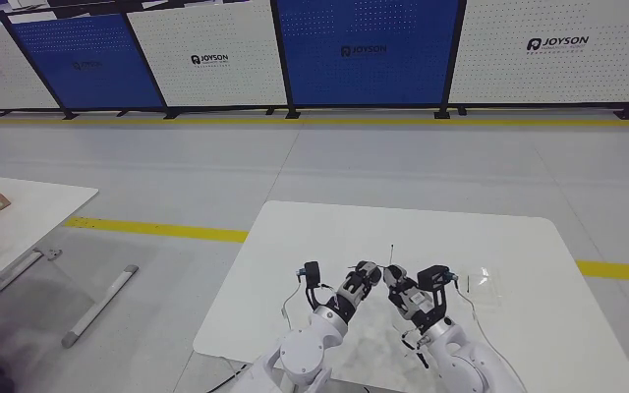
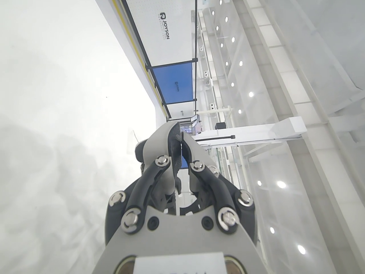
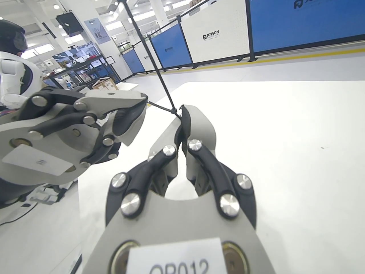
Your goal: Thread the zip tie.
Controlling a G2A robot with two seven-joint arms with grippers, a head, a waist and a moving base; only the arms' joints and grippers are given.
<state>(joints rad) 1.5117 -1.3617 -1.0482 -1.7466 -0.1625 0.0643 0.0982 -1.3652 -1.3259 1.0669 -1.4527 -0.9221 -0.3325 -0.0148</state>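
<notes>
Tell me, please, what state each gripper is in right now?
Left gripper: closed, pinching a thin end of one zip tie.
Right gripper: closed on another zip tie.

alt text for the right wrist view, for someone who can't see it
The right gripper, shut on a black zip tie, is close to the left gripper, which pinches a short stretch of a second tie. The first tie's long end sticks up above a white table.
</notes>
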